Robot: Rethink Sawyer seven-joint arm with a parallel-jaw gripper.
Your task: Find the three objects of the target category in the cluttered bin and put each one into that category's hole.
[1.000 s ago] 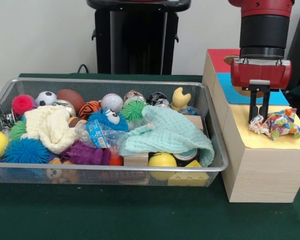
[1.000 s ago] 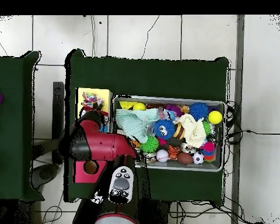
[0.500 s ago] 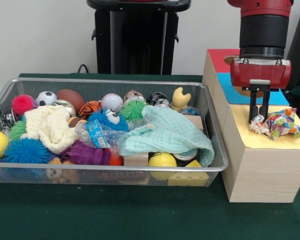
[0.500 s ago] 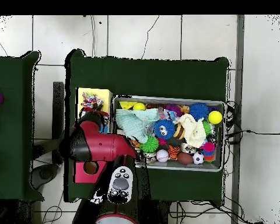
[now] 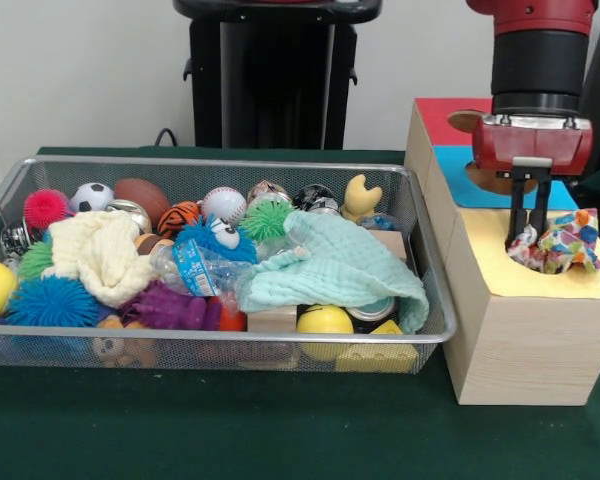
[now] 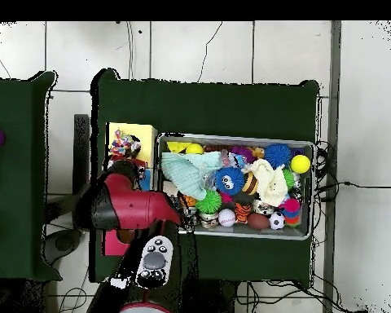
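**Arm shifts right; crumpled bundle stays in about the same place on the yellow panel**

Since the earlier frame the gripper (image 5: 531,238) has moved a little toward the right of the front view, but the multicoloured crumpled bundle (image 5: 564,243) has stayed in about the same place, on the right of the yellow panel (image 5: 500,262). The two dark fingers (image 5: 518,212) stand close together, their tips touching the bundle's left side; whether they actually pinch it cannot be told. In the overhead view the bundle (image 6: 123,147) sits at centre left on the yellow end of the wooden box (image 5: 500,340), with the red arm (image 6: 125,208) below it. Behind the yellow panel lie a blue panel (image 5: 458,180) and a red panel (image 5: 442,112). The wire bin (image 5: 220,345) fills the left and middle of the front view, heaped with balls, spiky toys, a cream cloth (image 5: 98,252) and a mint cloth (image 5: 345,268)
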